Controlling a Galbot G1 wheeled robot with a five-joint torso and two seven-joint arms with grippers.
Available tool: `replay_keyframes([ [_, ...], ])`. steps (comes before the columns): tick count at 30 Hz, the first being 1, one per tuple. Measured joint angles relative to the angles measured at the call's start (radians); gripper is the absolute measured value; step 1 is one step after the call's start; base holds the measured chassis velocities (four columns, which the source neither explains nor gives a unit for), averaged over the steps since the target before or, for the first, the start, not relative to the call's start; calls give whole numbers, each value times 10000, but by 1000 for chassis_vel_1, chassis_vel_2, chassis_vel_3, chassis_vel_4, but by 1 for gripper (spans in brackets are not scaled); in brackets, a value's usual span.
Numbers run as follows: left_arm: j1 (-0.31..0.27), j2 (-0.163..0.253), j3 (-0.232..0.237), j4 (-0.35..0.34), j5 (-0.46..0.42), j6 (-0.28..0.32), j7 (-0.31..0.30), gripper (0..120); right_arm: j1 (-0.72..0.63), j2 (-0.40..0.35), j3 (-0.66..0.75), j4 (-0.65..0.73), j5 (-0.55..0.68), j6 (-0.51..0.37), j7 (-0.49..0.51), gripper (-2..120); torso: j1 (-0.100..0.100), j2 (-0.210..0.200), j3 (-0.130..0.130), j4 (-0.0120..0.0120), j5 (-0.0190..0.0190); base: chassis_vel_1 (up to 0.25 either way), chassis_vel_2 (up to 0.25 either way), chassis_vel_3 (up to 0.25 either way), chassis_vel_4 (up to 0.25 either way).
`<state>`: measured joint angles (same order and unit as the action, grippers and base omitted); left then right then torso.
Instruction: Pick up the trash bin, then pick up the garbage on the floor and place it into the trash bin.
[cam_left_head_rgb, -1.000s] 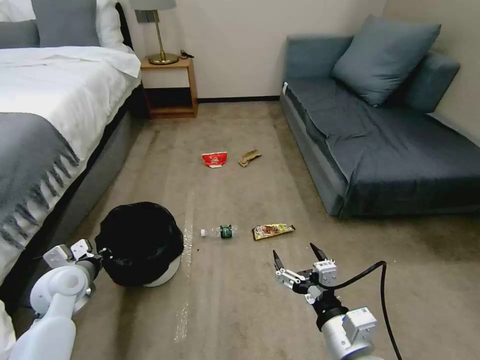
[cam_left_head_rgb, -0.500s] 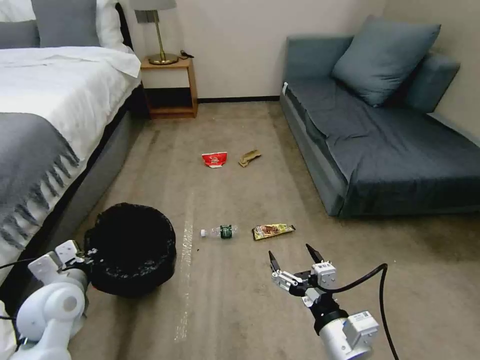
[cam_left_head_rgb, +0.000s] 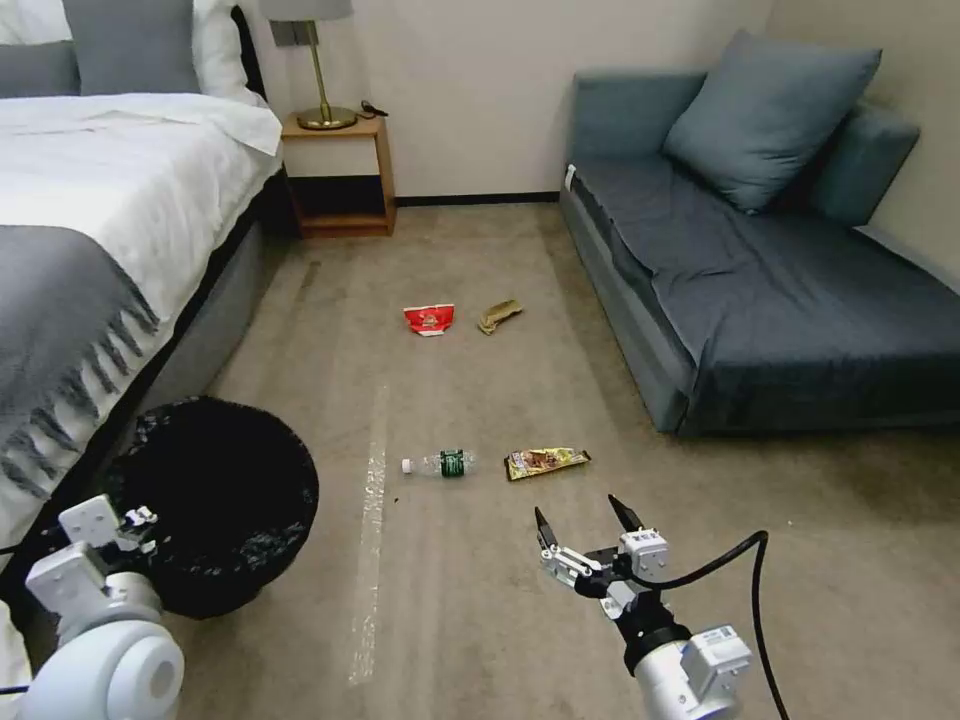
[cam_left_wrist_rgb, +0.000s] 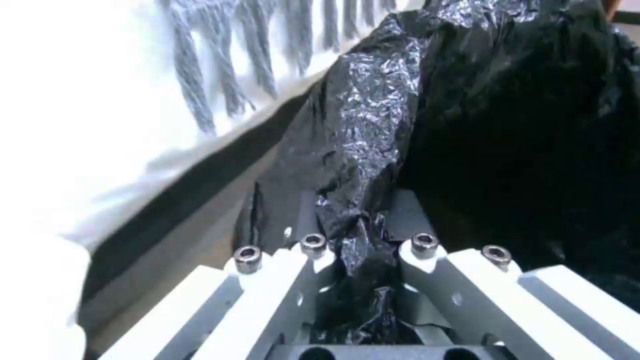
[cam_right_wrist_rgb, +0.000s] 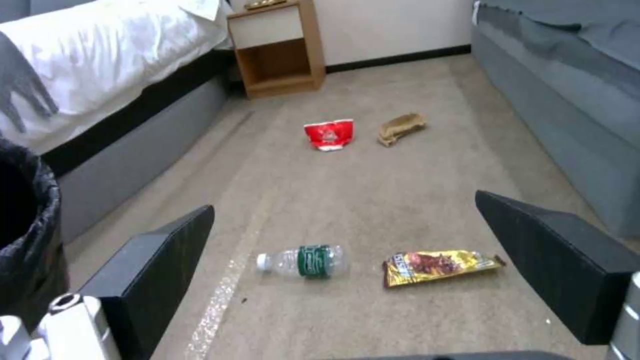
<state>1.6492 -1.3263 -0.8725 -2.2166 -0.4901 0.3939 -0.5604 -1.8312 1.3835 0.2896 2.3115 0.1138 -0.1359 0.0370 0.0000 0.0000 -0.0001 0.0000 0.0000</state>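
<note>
The trash bin sits at about eight o'clock in the head view, hard by the foot of the bed, and the left gripper has its jaws clamped on a fold of the black bag liner at the near rim (the wrist view shows the crinkled plastic pinched between the fingers). Whether the bin hangs clear of the carpet I cannot tell, so the first step looks in hand but perhaps not finished. Inside the bin I see only dark liner; nothing of the litter seems to be in it. All the garbage lies on the floor: the plastic bottle just ahead at centre, the yellow-brown snack wrapper just beside it toward three o'clock, and farther off at twelve the red-and-white snack bag with the tan paper scrap near it. The right gripper hovers at about five o'clock, jaws wide apart, above the carpet short of the bottle and wrapper. By my judgement, the whole collecting part remains to do.
</note>
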Motion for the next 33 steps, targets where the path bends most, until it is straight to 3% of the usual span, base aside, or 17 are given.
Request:
replay_keyframes([
  [15, 29, 17, 179, 373, 211, -541, 350, 7, 160, 89, 4, -300, 140, 189, 20, 100, -1, 0, 0, 0, -1, -30, 30, 31, -28],
  [33, -263, 320, 239, 642, -19, -521, 423, 7, 70, 275, -21, -425, -128, 489, 51, 100, -1, 0, 0, 0, 2, -252, 246, 248, -242],
])
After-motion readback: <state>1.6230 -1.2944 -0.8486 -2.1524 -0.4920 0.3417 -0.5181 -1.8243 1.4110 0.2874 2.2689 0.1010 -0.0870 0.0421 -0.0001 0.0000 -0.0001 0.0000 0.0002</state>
